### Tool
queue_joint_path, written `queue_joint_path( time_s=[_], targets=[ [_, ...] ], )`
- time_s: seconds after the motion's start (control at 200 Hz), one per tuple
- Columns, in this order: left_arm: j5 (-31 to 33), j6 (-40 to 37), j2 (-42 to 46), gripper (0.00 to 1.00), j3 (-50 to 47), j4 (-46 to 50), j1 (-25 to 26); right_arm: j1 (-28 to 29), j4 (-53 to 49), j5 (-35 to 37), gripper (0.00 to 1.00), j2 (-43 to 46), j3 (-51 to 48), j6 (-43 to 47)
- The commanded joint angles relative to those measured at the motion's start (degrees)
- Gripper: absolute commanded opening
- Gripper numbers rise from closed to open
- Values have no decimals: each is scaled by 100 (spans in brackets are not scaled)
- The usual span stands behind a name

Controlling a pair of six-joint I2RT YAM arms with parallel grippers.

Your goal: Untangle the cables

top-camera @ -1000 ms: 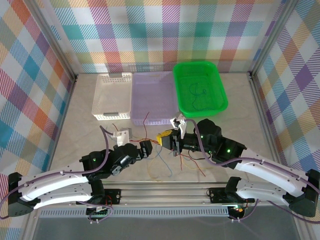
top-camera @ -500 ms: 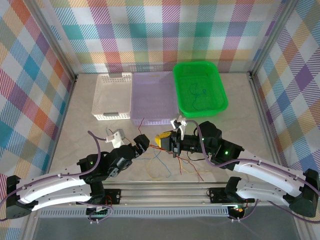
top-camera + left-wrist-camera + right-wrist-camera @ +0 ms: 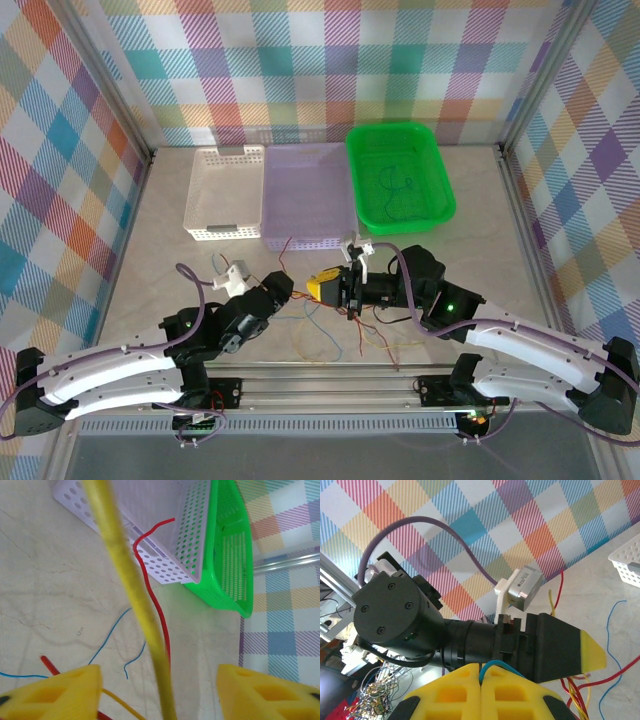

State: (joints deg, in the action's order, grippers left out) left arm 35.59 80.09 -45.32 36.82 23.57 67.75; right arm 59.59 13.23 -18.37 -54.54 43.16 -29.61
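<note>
The cables (image 3: 335, 322) lie as a loose tangle of red, yellow and blue wires on the table between the two arms. My right gripper (image 3: 481, 672) is shut on a blue cable (image 3: 496, 666), which loops out from between its yellow pads; its yellow tips show in the top view (image 3: 322, 287). My left gripper (image 3: 160, 695) is open, and a yellow cable (image 3: 135, 595) runs blurred through the wide gap without being pinched. A red cable (image 3: 150, 595) and a blue cable (image 3: 107, 640) lie beyond it. The left gripper (image 3: 282, 285) sits just left of the right one.
A white basket (image 3: 225, 190), a lilac basket (image 3: 308, 195) and a green basket (image 3: 437, 190) stand in a row at the back. The green one holds thin dark cables (image 3: 398, 185). The metal rail (image 3: 330, 385) runs along the near edge.
My left gripper has turned in place. The right gripper has edged slightly toward the near side of the table, still holding the blue cable.
</note>
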Motion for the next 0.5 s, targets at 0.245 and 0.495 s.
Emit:
queue_joint_path(
  time_s=[0.245,0.495],
  targets=[
    [266,-65,129,13,0,282,-7,-17,157,-158,0,105,-5,25],
    [349,-216,208,0,70,744,-125,-18,-538,415,0,377,227,259]
  ],
)
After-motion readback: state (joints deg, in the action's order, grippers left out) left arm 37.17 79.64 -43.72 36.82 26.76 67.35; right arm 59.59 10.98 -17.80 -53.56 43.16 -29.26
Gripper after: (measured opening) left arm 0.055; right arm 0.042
